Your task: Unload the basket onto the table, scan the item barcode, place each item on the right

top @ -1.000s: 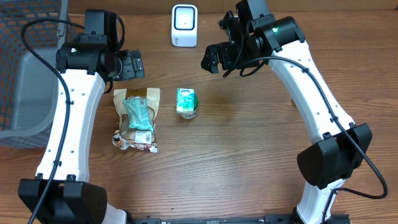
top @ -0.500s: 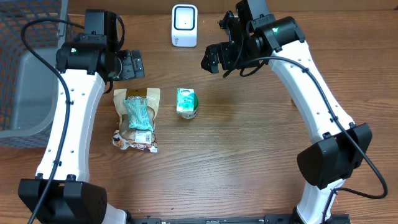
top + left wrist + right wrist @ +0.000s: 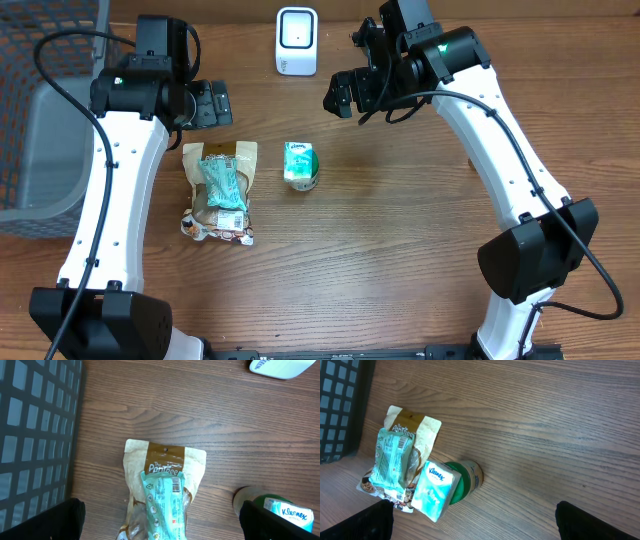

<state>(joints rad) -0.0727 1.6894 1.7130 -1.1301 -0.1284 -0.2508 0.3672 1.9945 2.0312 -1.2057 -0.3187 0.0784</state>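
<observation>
Wooden table (image 3: 400, 260) carries every item. Grey basket (image 3: 40, 120) stands outboard of the left gripper (image 3: 212, 103). Both the left gripper and the right gripper (image 3: 340, 95) hover with fingers fully spread, gripping nothing. Brown bag (image 3: 165, 462), with a teal packet (image 3: 162, 502) on top, lies below and between the left fingers (image 3: 45, 520). Tissue pack (image 3: 299, 160) rests on a green can (image 3: 303, 183), below the right fingers. White scanner (image 3: 297, 40) stands between the grippers.

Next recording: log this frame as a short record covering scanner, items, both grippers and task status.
scanner: white scanner at the far table edge
items: teal packet lying on brown pouch; Kleenex pack over a green container
left gripper: open, holding nothing
right gripper: open, holding nothing
status: no item picked up yet
</observation>
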